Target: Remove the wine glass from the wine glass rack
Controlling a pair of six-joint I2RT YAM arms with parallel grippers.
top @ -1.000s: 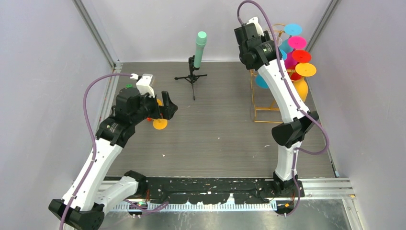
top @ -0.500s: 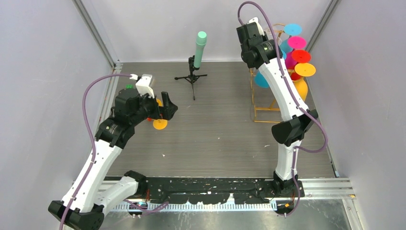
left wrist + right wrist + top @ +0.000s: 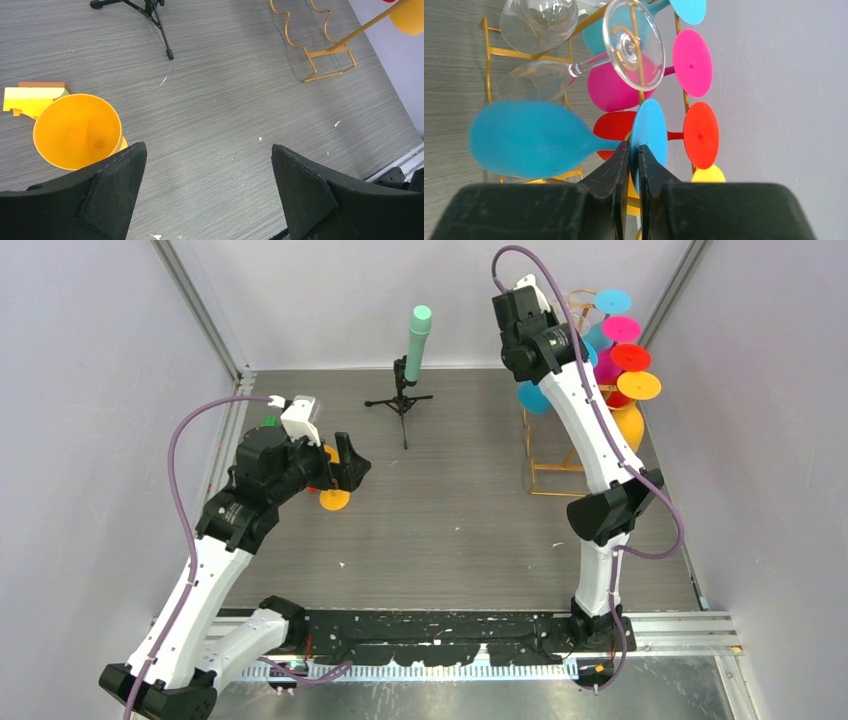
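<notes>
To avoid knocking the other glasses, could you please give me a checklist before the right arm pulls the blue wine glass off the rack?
1. Right gripper shut on the blue wine glass foot: ok.
2. Stem clear of the gold rack wire: cannot tell.
3. Gap to the clear wine glass foot above: cannot tell.
4. Left gripper open, far from the rack: ok.
5. Bare table for setting down: ok.

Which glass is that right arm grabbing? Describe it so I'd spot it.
Find the gold wire rack by the right wall. There, pick the blue wine glass whose bowl juts out to the left: unlike its clear, pink and red neighbours, its foot is pinched in the right pincer.
</notes>
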